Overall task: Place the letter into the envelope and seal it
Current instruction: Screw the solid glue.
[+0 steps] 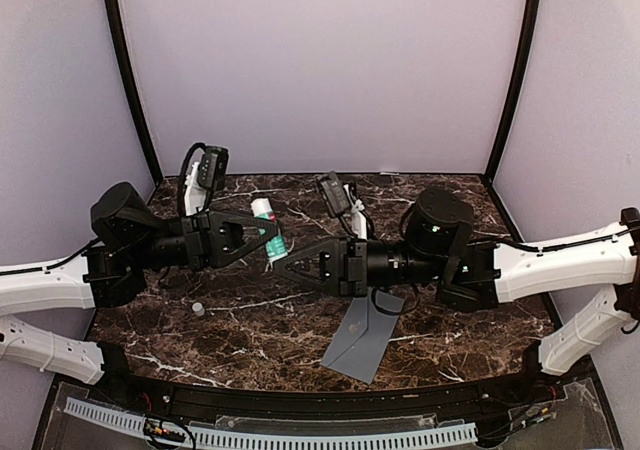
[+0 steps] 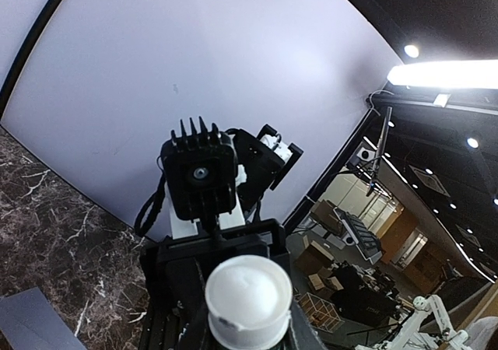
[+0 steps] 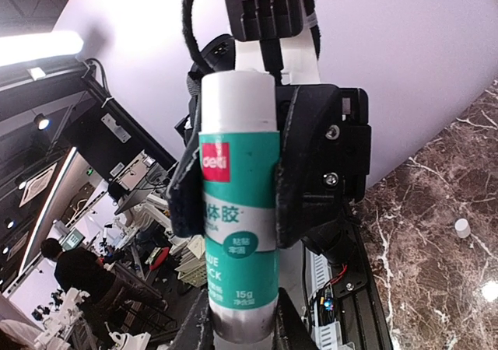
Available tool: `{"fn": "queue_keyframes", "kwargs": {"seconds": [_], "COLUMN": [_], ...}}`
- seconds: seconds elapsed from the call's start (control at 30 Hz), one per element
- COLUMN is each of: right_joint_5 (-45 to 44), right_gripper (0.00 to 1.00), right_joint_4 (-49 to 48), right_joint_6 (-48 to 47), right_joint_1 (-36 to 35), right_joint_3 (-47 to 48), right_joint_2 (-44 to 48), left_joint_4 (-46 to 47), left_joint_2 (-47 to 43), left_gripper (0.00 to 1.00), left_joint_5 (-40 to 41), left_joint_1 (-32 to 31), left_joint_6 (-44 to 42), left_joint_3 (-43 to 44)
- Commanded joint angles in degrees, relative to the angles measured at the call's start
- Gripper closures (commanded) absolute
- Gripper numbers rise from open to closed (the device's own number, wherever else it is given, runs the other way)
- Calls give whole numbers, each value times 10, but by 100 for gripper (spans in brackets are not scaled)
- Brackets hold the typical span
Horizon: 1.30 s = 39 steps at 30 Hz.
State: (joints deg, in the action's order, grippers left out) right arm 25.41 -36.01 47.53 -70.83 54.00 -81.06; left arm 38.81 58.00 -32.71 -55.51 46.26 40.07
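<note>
1. One dark marble table (image 1: 200, 355) carries everything.
2. Two arms reach in from the sides, and their grippers meet tip to tip over the middle of the table.
3. There is one envelope (image 1: 360, 342). It is flat, grey-blue, plain and unmarked, and it lies askew on the marble. It sits on the near side of the right gripper (image 1: 284, 262), toward the arm bases, and its upper end is tucked under that arm's wrist, so I cannot tell how the flap lies.
4. There is one glue stick (image 1: 270, 232), with a green label and white ends, held off the table between the two grippers.
   - The left gripper (image 1: 274, 238) pinches it around the middle, with black fingers pressed to both sides.
   - The right gripper's dark fingertips close against the sides of the end nearest it.
5. One small white round bit (image 1: 198, 309) lies on the marble. It is on the left gripper's near side and well apart from both sets of fingertips.
6. What each view adds:
   - The top view alone shows the whole envelope. The left wrist view catches only a grey-blue corner at its lower left edge.
   - The right wrist view alone shows the label's print and the left fingers clamped on the stick.
   - The left wrist view shows the stick only end-on, as a white disc.
</note>
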Motion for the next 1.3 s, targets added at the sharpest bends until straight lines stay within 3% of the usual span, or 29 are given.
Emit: {"fn": "queue_keyframes", "kwargs": {"seconds": [0.0, 0.17, 0.33, 0.53, 0.77, 0.9, 1.03, 1.13, 1.27], "right_joint_5": [-66, -147, -249, -360, -469, -494, -463, -413, -332], "right_gripper": [92, 92, 93, 94, 95, 94, 90, 80, 57], "right_joint_4": [48, 183, 370, 503, 632, 652, 626, 575, 503], "right_joint_6": [-22, -62, -113, -141, -160, -157, -157, -158, -153], "right_joint_1": [3, 4, 4, 0, -25, -36, -38, -37, -34], "right_joint_3": [4, 47, 150, 257, 396, 427, 400, 351, 269], "right_joint_2": [32, 34, -9, -78, -189, -212, -183, -133, -52], "left_joint_4": [-66, -164, -217, -237, -247, -244, -231, -226, -228], "left_joint_2": [-18, -5, 15, 30, 53, 55, 46, 31, 0], "left_gripper": [100, 100, 100, 100, 100, 100, 100, 100, 100], "left_joint_5": [35, 94, 162, 252, 304, 319, 315, 315, 317], "left_joint_1": [0, -9, -17, -30, -35, -35, -35, -35, -32], "left_joint_6": [-42, -76, -75, -37, 24, 43, 46, 40, 25], "left_joint_3": [5, 31, 48, 44, 33, 23, 18, 14, 15]}}
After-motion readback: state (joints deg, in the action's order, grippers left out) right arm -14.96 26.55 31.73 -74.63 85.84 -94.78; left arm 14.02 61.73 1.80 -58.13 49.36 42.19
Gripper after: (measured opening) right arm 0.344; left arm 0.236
